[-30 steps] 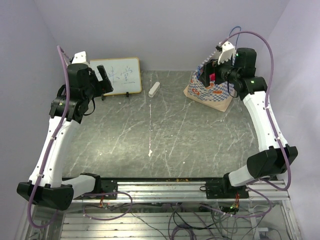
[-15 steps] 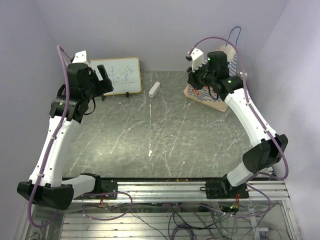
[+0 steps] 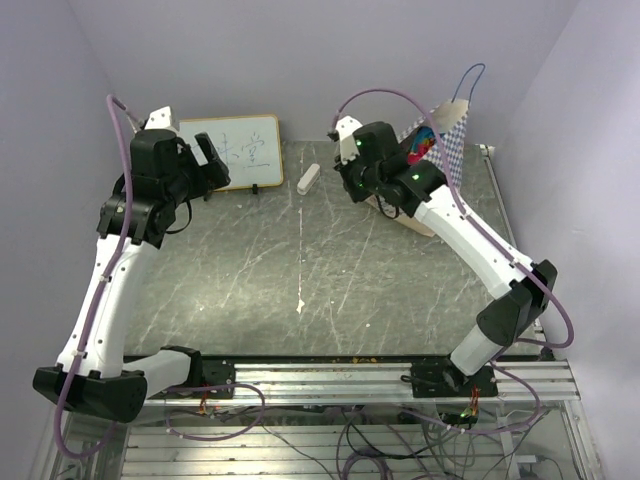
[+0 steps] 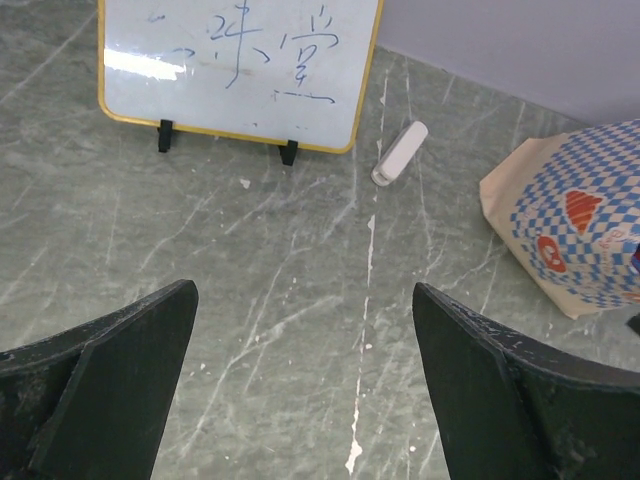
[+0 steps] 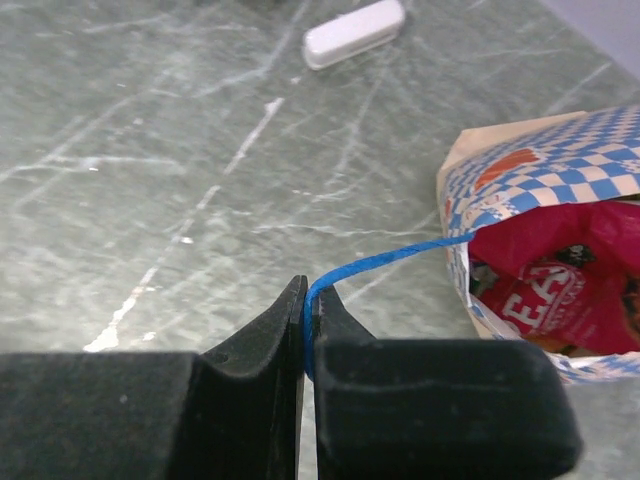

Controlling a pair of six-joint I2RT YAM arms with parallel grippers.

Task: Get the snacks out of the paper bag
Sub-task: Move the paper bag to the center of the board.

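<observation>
The paper bag (image 5: 545, 165), cream with blue-and-white checked sides, lies tilted at the back right of the table (image 3: 300, 260), its mouth turned towards my right gripper (image 5: 310, 292). That gripper is shut on one thin blue cord handle (image 5: 390, 258), which runs taut from the jaws to the bag's rim. A large pink-red snack packet (image 5: 550, 290) shows inside the mouth; the other snacks are hidden. From above, the bag (image 3: 450, 150) stands just right of the right gripper (image 3: 362, 188). My left gripper (image 4: 304, 290) hangs open over bare table, far left of the bag (image 4: 575, 220).
A white framed writing board (image 3: 238, 150) stands at the back left, close to my left gripper (image 3: 212, 160). A small white oblong block (image 3: 308, 178) lies between the board and the bag. The bag's other blue handle (image 3: 476, 75) loops up by the back wall.
My right gripper has left the bag's mouth, swung left and shut on the blue cord handle. The bag has tipped over towards it. The left arm has stayed put.
</observation>
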